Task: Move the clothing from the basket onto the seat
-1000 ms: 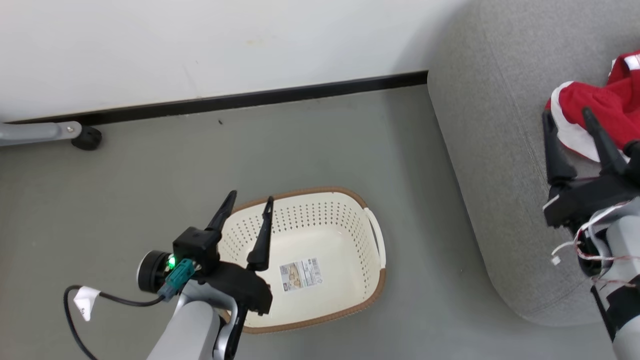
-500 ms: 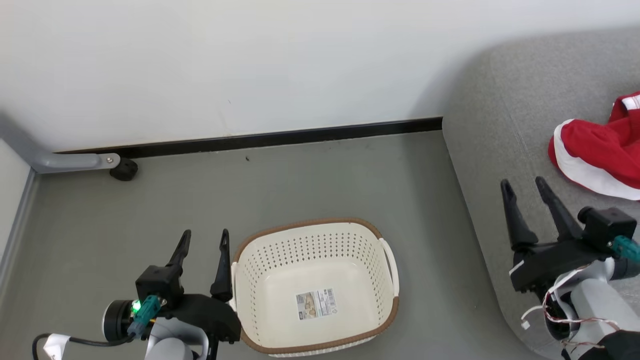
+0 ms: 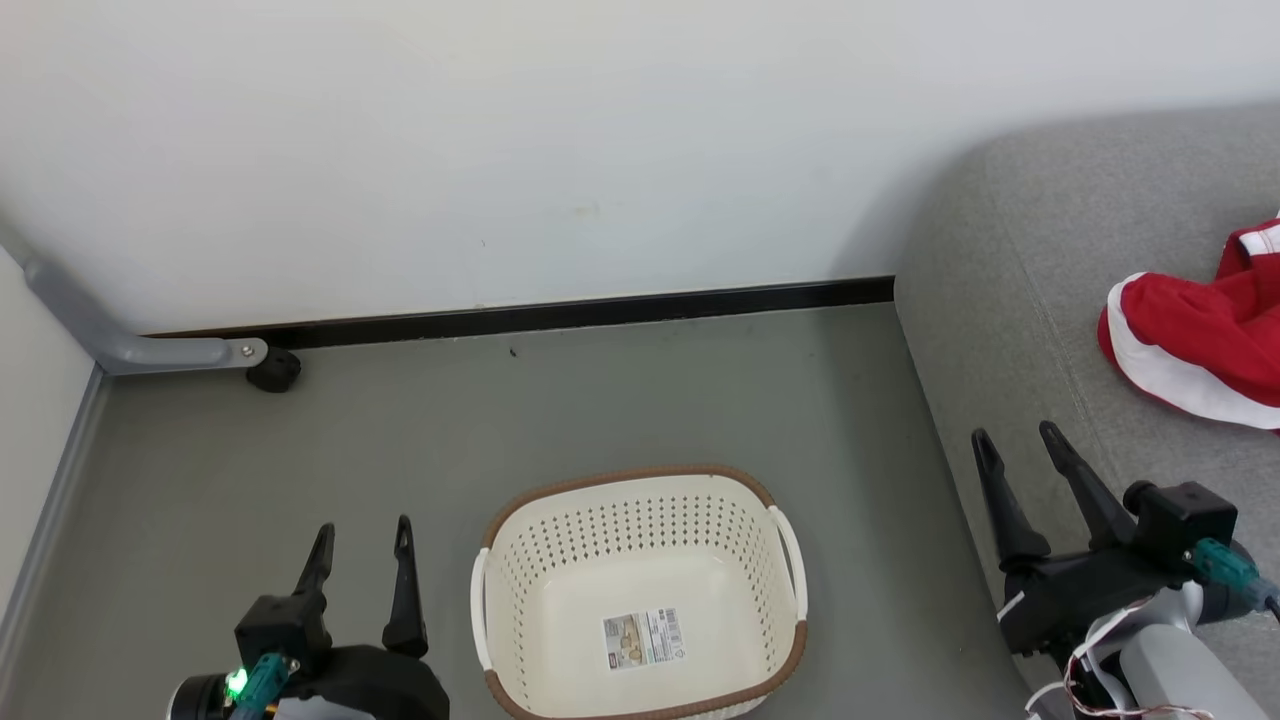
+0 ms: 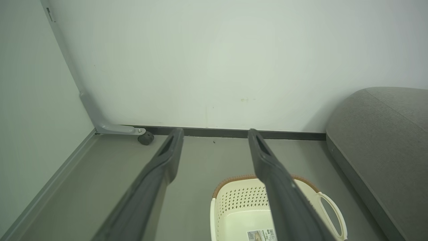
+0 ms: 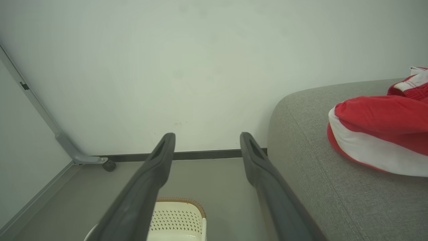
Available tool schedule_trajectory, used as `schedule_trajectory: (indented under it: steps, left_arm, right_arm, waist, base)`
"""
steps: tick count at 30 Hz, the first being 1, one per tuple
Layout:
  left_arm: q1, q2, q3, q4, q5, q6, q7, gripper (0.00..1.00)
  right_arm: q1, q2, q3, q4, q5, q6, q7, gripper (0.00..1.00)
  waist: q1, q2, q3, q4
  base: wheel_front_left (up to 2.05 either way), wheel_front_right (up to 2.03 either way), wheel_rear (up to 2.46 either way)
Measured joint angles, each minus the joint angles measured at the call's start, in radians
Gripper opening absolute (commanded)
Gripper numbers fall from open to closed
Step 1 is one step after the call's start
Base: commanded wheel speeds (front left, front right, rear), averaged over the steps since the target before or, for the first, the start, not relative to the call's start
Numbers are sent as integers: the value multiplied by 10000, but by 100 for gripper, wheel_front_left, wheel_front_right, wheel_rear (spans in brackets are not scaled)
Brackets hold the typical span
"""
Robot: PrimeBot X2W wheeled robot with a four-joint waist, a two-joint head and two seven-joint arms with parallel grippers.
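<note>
Clothing is lying on the seat at your right, well apart from the basket, which is sitting on the floor and showing you its label sticker. Your left gripper is hovering just beside the basket, fingers spread and released. Your right gripper is hovering over the seat's edge, likewise released, near the clothing but not touching it.

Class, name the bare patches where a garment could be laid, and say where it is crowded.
Bare: the sofa between its rounded edge and the red clothing; the floor from black skirting to basket. Crowded: the sofa's right side, under the clothing.
</note>
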Motion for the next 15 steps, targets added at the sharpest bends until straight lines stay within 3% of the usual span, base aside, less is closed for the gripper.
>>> schedule_trajectory:
  steps: [15]
  left_arm:
    - [682, -173, 548, -477, 138, 88, 2, 100]
  right_arm:
    - [638, 46, -113, -351, -491, -282, 2, 100]
  waist:
    - [1, 0, -227, -85]
  base:
    - [0, 0, 0]
